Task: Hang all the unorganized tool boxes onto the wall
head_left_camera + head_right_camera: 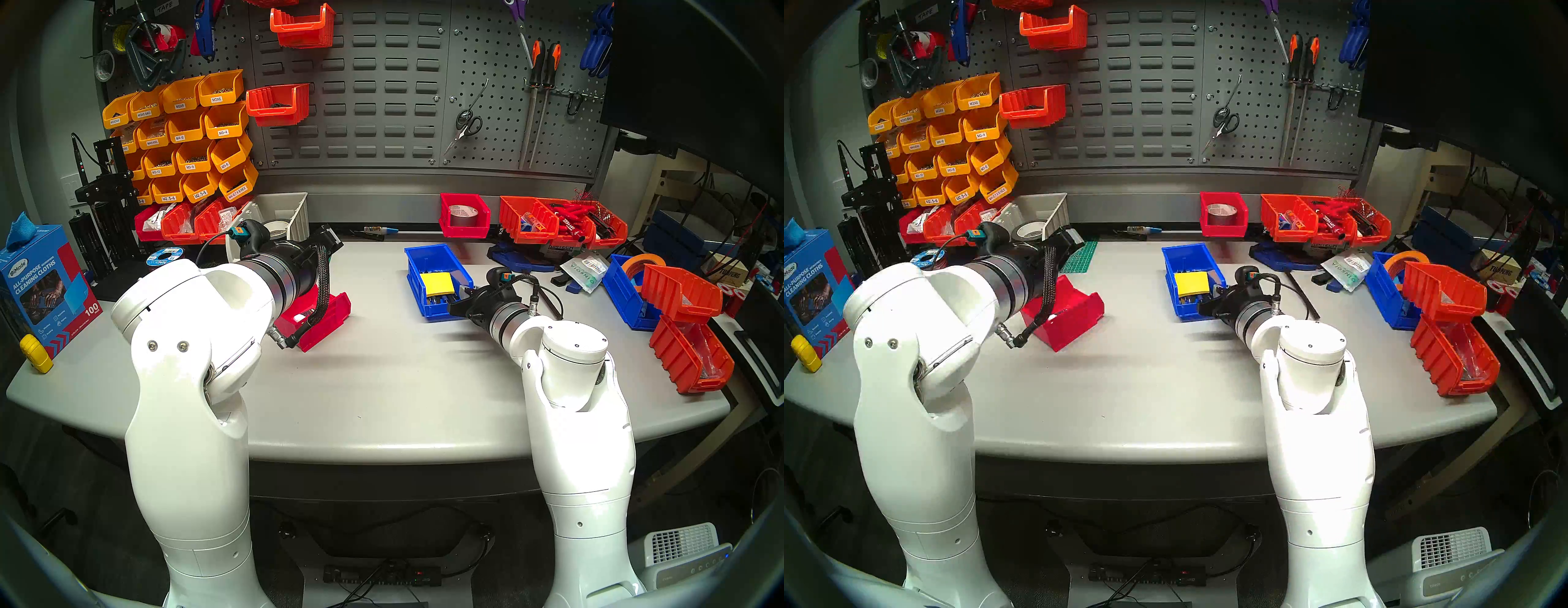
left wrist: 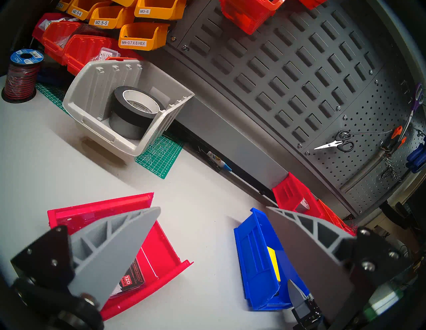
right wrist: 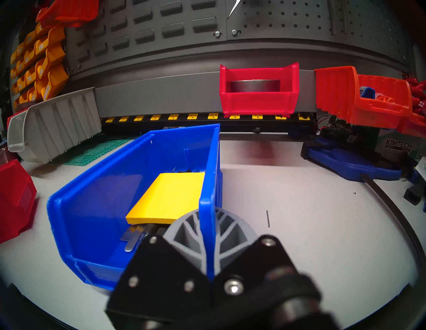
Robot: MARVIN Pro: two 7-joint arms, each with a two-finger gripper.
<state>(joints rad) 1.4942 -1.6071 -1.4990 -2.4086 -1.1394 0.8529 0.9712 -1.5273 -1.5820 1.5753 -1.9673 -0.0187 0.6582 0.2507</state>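
R fingers (image 3: 208,235) clamped on blue bin (image 3: 110,207) wall, L fingers (image 2: 214,232) wide apart, empty, grey bench (image 1: 382,382)

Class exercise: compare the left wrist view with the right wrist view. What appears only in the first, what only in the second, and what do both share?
Only the left wrist view: the open left gripper, the hobby blade pack inside the near red bin, the wire spool, and the black tape roll in the grey bin.

Only the right wrist view: the Kimtech box and the yellow-marked power strip.

Both share: the blue bin with its yellow pad, the grey bin, the slotted wall, and the red bin holding tape at its foot.
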